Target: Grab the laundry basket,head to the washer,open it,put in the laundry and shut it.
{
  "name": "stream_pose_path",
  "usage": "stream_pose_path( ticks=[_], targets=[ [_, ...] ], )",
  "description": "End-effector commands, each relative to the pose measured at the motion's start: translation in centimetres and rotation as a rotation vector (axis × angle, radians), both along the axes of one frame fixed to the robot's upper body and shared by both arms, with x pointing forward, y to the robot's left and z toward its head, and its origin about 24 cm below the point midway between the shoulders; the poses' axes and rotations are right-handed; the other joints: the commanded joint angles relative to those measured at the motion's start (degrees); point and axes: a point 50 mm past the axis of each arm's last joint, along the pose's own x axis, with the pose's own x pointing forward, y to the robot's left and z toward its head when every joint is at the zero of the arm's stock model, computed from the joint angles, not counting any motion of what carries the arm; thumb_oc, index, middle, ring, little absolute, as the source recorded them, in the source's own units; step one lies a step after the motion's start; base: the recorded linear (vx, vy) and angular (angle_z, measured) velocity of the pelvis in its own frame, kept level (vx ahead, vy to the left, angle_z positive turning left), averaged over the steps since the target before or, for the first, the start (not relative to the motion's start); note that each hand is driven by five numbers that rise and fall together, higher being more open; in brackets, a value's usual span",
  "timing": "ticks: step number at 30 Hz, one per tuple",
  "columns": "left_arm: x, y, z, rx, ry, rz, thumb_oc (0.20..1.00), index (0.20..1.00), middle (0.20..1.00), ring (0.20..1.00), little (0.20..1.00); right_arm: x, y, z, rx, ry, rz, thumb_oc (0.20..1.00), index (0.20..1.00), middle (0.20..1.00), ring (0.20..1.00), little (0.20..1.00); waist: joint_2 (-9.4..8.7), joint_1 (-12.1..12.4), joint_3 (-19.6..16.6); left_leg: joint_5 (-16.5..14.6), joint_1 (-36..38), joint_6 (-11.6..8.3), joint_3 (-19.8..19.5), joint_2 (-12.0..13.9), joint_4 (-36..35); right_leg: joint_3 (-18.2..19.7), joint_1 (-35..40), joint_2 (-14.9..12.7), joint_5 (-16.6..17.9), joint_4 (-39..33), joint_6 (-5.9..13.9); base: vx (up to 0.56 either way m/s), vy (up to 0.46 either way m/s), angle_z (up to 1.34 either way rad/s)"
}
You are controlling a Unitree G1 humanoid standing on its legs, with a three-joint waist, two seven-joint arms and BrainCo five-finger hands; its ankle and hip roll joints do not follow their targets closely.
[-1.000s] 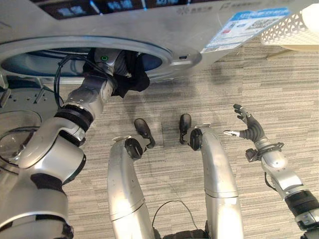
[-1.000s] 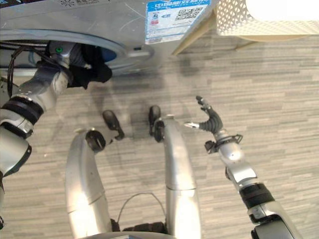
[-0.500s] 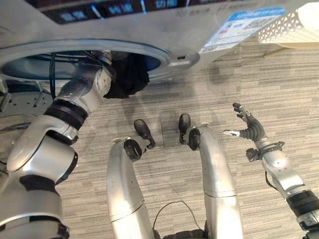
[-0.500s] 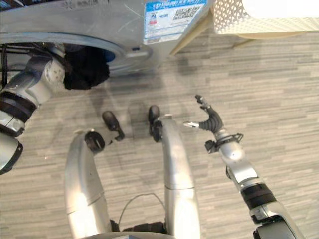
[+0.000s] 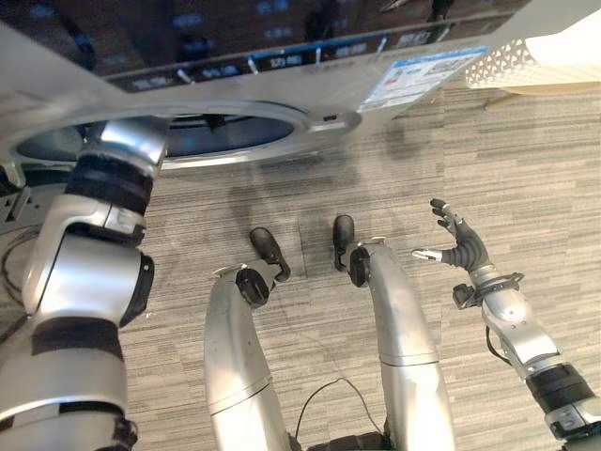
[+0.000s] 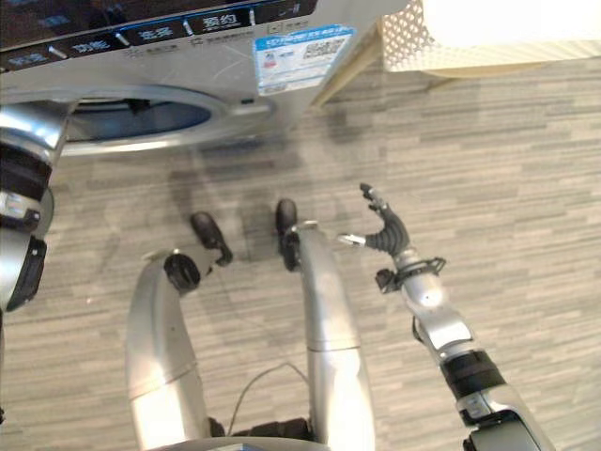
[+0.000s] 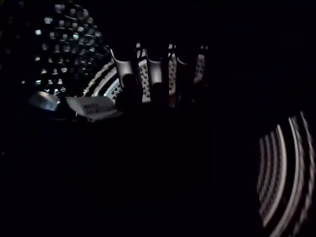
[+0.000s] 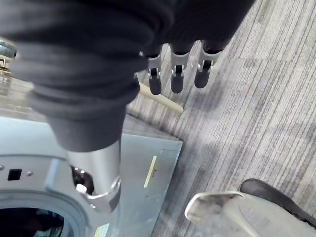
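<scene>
The silver front-loading washer (image 5: 310,89) stands with its round opening (image 5: 202,134) uncovered. My left arm reaches through that opening, and my left hand (image 7: 150,81) is deep in the dark perforated drum (image 7: 64,39). Whether it still holds the dark laundry is too dark to tell. Off to the right, my right hand (image 5: 457,250) hovers open over the carpet with fingers (image 8: 177,74) straight and nothing in it. The white perforated laundry basket (image 6: 470,38) sits at the far right, beside the washer.
A pale wooden leg (image 5: 526,97) shows under the basket. Grey striped carpet (image 5: 526,188) spreads in front of the washer and to the right. The washer's dark control panel (image 6: 141,38) runs above the opening.
My left arm has gone deeper into the drum, and the dark garment that hung at the opening's rim has gone in with it. The camera has shifted. The right hand has stayed put.
</scene>
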Motion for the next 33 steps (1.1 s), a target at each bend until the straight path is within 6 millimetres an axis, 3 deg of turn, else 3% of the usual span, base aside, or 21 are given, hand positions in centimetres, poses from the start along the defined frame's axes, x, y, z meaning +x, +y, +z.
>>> stream_pose_path(
  ticks=[1, 2, 4, 9, 12, 13, 14, 17, 18, 19, 20, 21, 22, 23, 26, 28, 30, 32, 33],
  targets=[
    [-0.1, 0.1, -0.7, -0.211, -0.104, -0.075, 0.567, 0.567, 0.567, 0.567, 0.567, -1.8, 0.7, -2.1, 0.028, 0.049, 0.028, 1.000, 1.000, 1.000, 1.000, 1.000, 1.18, -0.43, -11.17, -3.57, -5.37, -0.89, -3.57, 1.46, 3.22, 0.65, -3.26, 0.67, 3.02, -7.31, 5.10, 0.04, 0.036, -0.06],
    [-0.3, -0.1, -0.2, -0.189, -0.106, -0.103, 1.000, 1.000, 1.000, 1.000, 1.000, -1.7, 0.6, -1.9, 0.017, 0.044, 0.031, 1.000, 1.000, 1.000, 1.000, 1.000, 1.45, -0.48, -11.32, -3.55, -5.41, -0.87, -3.61, 1.43, 3.02, 0.68, -3.28, 0.65, 2.91, -7.39, 5.21, 0.04, 0.020, -0.05],
    [-0.2, -0.1, -0.4, -0.168, -0.090, -0.108, 1.000, 1.000, 1.000, 1.000, 1.000, -1.7, 0.6, -1.8, 0.013, 0.043, 0.033, 1.000, 1.000, 1.000, 1.000, 1.000, 1.66, -0.61, -11.52, -3.46, -5.37, -0.86, -3.56, 1.43, 2.85, 0.65, -3.29, 0.58, 2.89, -7.50, 5.21, 0.03, 0.016, -0.04],
    [1.1, -0.8, -4.0, -0.032, 0.083, -0.124, 1.000, 1.000, 1.000, 1.000, 1.000, -2.0, 0.4, -1.9, -0.011, 0.046, 0.025, 1.000, 1.000, 1.000, 1.000, 1.000, 2.38, -0.38, -12.35, -3.16, -4.71, -0.96, -3.45, 1.11, 2.25, 0.58, -2.63, 0.39, 2.68, -7.64, 5.14, 0.01, 0.002, 0.00],
    [2.3, -1.7, -9.0, -0.003, 0.260, -0.210, 1.000, 1.000, 1.000, 1.000, 1.000, -2.0, 0.5, -2.5, -0.017, 0.064, 0.010, 1.000, 1.000, 1.000, 1.000, 1.000, 2.59, 0.28, -13.03, -3.00, -3.31, -1.01, -3.21, 0.77, 1.33, 0.44, -1.36, 0.22, 2.39, -8.06, 5.01, 0.00, -0.012, 0.03],
    [2.4, -2.1, -12.4, 0.017, 0.370, -0.274, 1.000, 1.000, 1.000, 1.000, 1.000, -1.9, 0.3, -2.7, -0.017, 0.069, -0.009, 1.000, 1.000, 1.000, 1.000, 1.000, 2.64, 0.98, -13.31, -2.83, -1.91, -1.17, -3.08, 0.71, 0.45, 0.26, 0.09, -0.04, 2.32, -8.59, 4.98, -0.02, -0.020, 0.12],
    [1.7, -3.3, -17.0, 0.030, 0.477, -0.369, 1.000, 1.000, 1.000, 1.000, 1.000, -2.0, 0.1, -3.1, -0.016, 0.082, -0.033, 1.000, 1.000, 1.000, 1.000, 1.000, 2.73, 2.01, -13.67, -2.53, 1.64, -1.51, -2.43, 0.62, -1.88, -0.01, 3.25, -0.56, 2.33, -10.19, 5.15, -0.03, -0.016, 0.16],
    [-0.6, -4.4, -23.6, -0.004, 0.615, -0.477, 1.000, 1.000, 1.000, 1.000, 1.000, -2.3, -0.2, -4.6, -0.041, 0.132, -0.069, 1.000, 1.000, 1.000, 1.000, 1.000, 2.49, 3.62, -13.78, -1.45, 9.55, -2.33, -0.64, -0.39, -8.21, -0.21, 10.16, -1.42, 3.12, -14.95, 5.78, -0.04, 0.010, 0.19],
    [-0.7, -4.4, -23.7, -0.005, 0.619, -0.476, 1.000, 1.000, 1.000, 1.000, 1.000, -2.4, -0.2, -4.7, -0.043, 0.135, -0.067, 1.000, 1.000, 1.000, 1.000, 1.000, 2.38, 3.51, -13.64, -1.28, 10.25, -2.34, -0.48, -0.48, -8.69, -0.14, 10.75, -1.43, 3.27, -15.32, 5.81, -0.03, 0.016, 0.21],
    [-1.5, -4.3, -25.6, -0.032, 0.666, -0.493, 1.000, 1.000, 1.000, 1.000, 1.000, -2.6, -0.4, -5.2, -0.053, 0.157, -0.078, 1.000, 1.000, 1.000, 1.000, 1.000, 2.25, 3.79, -13.58, -0.96, 12.94, -2.35, -0.08, -0.87, -10.83, -0.12, 13.00, -1.84, 3.69, -17.15, 6.07, -0.01, 0.027, 0.25],
    [-2.5, -4.2, -27.7, -0.069, 0.719, -0.506, 1.000, 1.000, 1.000, 1.000, 1.000, -2.7, -0.6, -5.9, -0.059, 0.186, -0.092, 1.000, 1.000, 1.000, 1.000, 1.000, 2.16, 4.35, -13.63, -0.33, 16.91, -2.50, 0.37, -1.56, -14.28, -0.07, 16.23, -2.11, 4.20, -19.45, 6.53, 0.02, 0.041, 0.44],
    [-4.7, -3.4, -31.3, -0.139, 0.812, -0.518, 1.000, 1.000, 1.000, 1.000, 1.000, -3.3, -1.4, -7.3, -0.089, 0.250, -0.129, 1.000, 1.000, 1.000, 1.000, 1.000, 1.88, 5.45, -13.95, 0.73, 24.12, -2.68, 0.81, -3.26, -20.37, -0.52, 22.68, -2.30, 5.44, -24.59, 7.32, 0.03, 0.037, 0.40],
    [-5.8, -3.2, -32.9, -0.166, 0.859, -0.523, 1.000, 1.000, 1.000, 1.000, 1.000, -3.6, -1.6, -8.0, -0.095, 0.282, -0.141, 1.000, 1.000, 1.000, 1.000, 1.000, 1.56, 5.87, -13.75, 1.25, 27.77, -2.72, 1.10, -4.18, -23.08, -0.80, 26.28, -2.41, 6.11, -27.39, 7.66, 0.03, 0.019, 0.35],
    [-5.9, -3.2, -33.0, -0.167, 0.861, -0.522, 1.000, 1.000, 1.000, 1.000, 1.000, -3.6, -1.6, -8.1, -0.095, 0.283, -0.140, 1.000, 1.000, 1.000, 1.000, 1.000, 1.48, 5.83, -13.49, 1.41, 28.41, -2.72, 1.17, -4.27, -23.51, -0.79, 26.86, -2.43, 6.24, -27.72, 7.68, 0.04, 0.017, 0.12],
    [-9.1, -1.9, -37.6, -0.241, 1.025, -0.488, 1.000, 1.000, 1.000, 1.000, 1.000, -5.0, -2.5, -10.7, -0.109, 0.398, -0.186, 1.000, 1.000, 1.000, 1.000, 1.000, 0.80, 6.93, -13.40, 3.21, 39.56, -3.10, 1.27, -6.60, -32.26, -1.58, 37.70, -2.18, 7.99, -35.66, 8.81, 0.10, 0.013, 0.11],
    [-12.2, -0.8, -41.5, -0.308, 1.181, -0.422, 1.000, 1.000, 1.000, 1.000, 1.000, -6.5, -3.3, -13.1, -0.113, 0.508, -0.236, 1.000, 1.000, 1.000, 1.000, 1.000, 0.00, 7.61, -13.60, 6.85, 49.52, -3.23, 1.58, -8.62, -40.62, -2.61, 48.02, -1.74, 11.13, -44.13, 9.20, 0.10, 0.027, 0.10],
    [-13.0, -0.5, -42.3, -0.308, 1.218, -0.410, 1.000, 1.000, 1.000, 1.000, 1.000, -7.1, -3.5, -13.7, -0.125, 0.536, -0.244, 1.000, 1.000, 1.000, 1.000, 1.000, -0.08, 7.69, -13.70, 7.21, 52.50, -3.26, 1.64, -9.02, -42.52, -2.58, 51.01, -1.54, 11.46, -46.26, 9.32, 0.09, 0.042, 0.11],
    [-15.8, 0.1, -44.9, -0.342, 1.340, -0.364, 1.000, 1.000, 1.000, 1.000, 1.000, -8.9, -3.9, -15.9, -0.128, 0.648, -0.268, 1.000, 1.000, 1.000, 1.000, 1.000, -0.52, 8.07, -15.24, 7.79, 61.11, -3.70, 1.16, -10.71, -48.33, -2.10, 59.76, -0.69, 13.01, -53.17, 10.48, 0.15, 0.096, -0.04],
    [-15.8, 0.1, -44.9, -0.342, 1.340, -0.364, 1.000, 1.000, 1.000, 1.000, 1.000, -8.9, -3.9, -15.9, -0.128, 0.648, -0.268, 1.000, 1.000, 1.000, 1.000, 1.000, -0.54, 8.12, -15.03, 7.85, 61.46, -3.70, 1.21, -10.73, -48.51, -2.06, 60.06, -0.67, 13.05, -53.30, 10.49, 0.07, 0.078, -0.20]
  ],
)
